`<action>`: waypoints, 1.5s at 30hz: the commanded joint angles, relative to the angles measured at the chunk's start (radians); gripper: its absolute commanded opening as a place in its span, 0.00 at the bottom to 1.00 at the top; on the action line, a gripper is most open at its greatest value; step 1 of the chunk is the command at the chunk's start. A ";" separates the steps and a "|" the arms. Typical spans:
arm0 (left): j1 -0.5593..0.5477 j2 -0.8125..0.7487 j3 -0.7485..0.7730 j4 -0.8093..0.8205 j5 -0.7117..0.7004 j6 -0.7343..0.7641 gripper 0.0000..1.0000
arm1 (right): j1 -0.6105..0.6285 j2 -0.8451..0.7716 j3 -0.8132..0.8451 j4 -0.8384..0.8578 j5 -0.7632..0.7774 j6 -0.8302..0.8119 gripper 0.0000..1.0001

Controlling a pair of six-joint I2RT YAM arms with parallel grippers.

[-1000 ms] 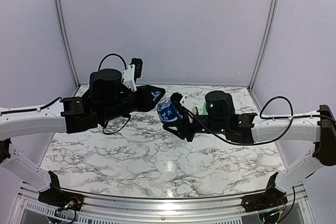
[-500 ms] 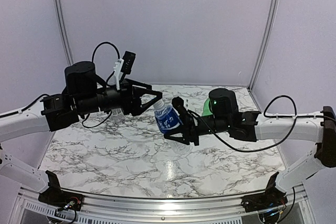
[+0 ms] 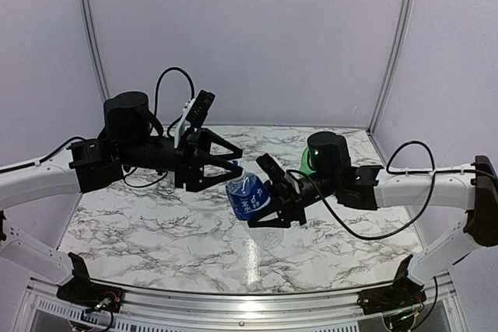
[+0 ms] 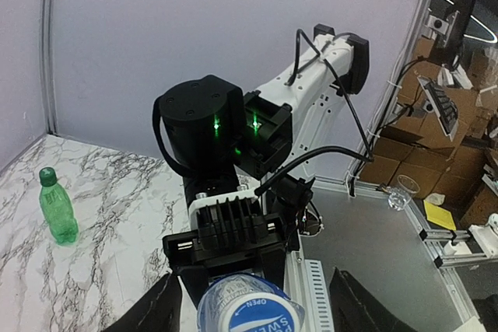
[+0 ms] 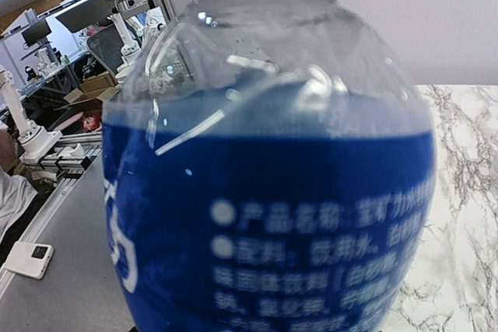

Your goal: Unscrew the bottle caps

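A: What's around the arms? Anything in the way?

B: Marble-print table (image 3: 156,223), lilac walls (image 3: 249,36) on 3 sides. In the L wrist view, cardboard boxes (image 4: 405,153) sit past the table's edge. The R arm (image 4: 311,91) and its black wrist block fill the middle of that view, directly behind the held bottle.

A: Arm poses?

B: Both reach inward, off the table, meeting near centre. The L arm (image 3: 47,180) comes in from the left, forearm approx. level. The L gripper (image 3: 236,163) points at the bottle's neck end, fingers (image 4: 159,309) spread wide, one each side of the bottle. Can't tell if they touch it. The R gripper (image 3: 264,196) pinches the blue-label bottle (image 3: 247,196) round its body, holding it tilted in the air w/ the neck toward the L gripper.

A: Counts?

B: 2 arms, 2 bottles seen. The blue-label one is in the R gripper, above the table's middle. The green bottle (image 4: 57,211) stands upright on the table, well apart, w/ 1 green cap (image 4: 48,176) on. The blue-label bottle's cap: still on. In the R wrist view the bottle fills the frame.
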 commanded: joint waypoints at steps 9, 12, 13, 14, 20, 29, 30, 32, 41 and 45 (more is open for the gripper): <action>0.005 0.027 0.011 0.110 0.109 0.002 0.51 | -0.007 0.028 0.038 0.075 -0.076 0.044 0.36; 0.005 0.029 0.007 0.115 0.097 -0.002 0.39 | -0.009 0.034 0.038 0.075 -0.072 0.045 0.36; 0.005 0.030 0.005 0.115 0.095 -0.002 0.35 | -0.010 0.034 0.038 0.077 -0.069 0.045 0.36; 0.005 0.031 0.002 0.115 0.094 -0.002 0.33 | -0.009 0.035 0.037 0.077 -0.066 0.048 0.36; 0.005 0.028 -0.019 0.115 0.077 -0.004 0.41 | -0.016 0.033 0.035 0.094 -0.057 0.053 0.35; 0.002 0.021 -0.041 0.121 0.048 -0.007 0.42 | -0.024 0.041 0.036 0.113 -0.053 0.091 0.34; 0.002 0.024 -0.039 0.122 0.046 -0.008 0.40 | -0.024 0.043 0.036 0.113 -0.051 0.091 0.34; 0.002 0.027 -0.035 0.123 0.045 -0.011 0.37 | -0.026 0.047 0.034 0.110 -0.048 0.089 0.34; 0.002 0.022 -0.031 0.133 -0.009 -0.058 0.14 | -0.035 0.040 0.028 0.085 0.022 0.078 0.29; -0.009 0.000 -0.046 0.136 -0.162 -0.146 0.00 | -0.043 0.024 0.035 0.052 0.154 0.067 0.29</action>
